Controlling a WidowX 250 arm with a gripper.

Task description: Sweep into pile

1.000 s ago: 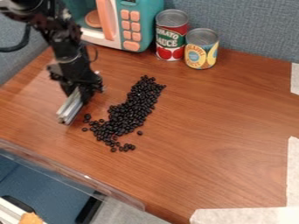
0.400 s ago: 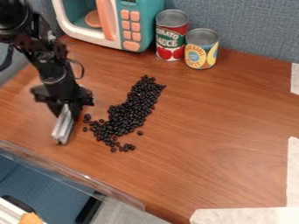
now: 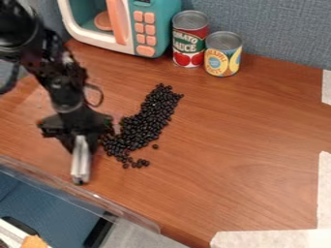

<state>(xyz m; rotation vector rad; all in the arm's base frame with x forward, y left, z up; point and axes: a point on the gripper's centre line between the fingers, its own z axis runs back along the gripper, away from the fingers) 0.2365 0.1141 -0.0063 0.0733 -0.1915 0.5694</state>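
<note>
Black beans: saw in a long, ragged pile left of centre on the wooden table, with one loose bean just right. Spotted black gripper at left, beside the pile's near end, with silver fingers pressed together, pointing near. Noted red can and yellow can at far side, right of teal toy microwave. Logged pale strip at near right.

Blue-grey fabric partition behind, brown wood-grain tabletop, clear edging at lower left, blue surface below
</note>
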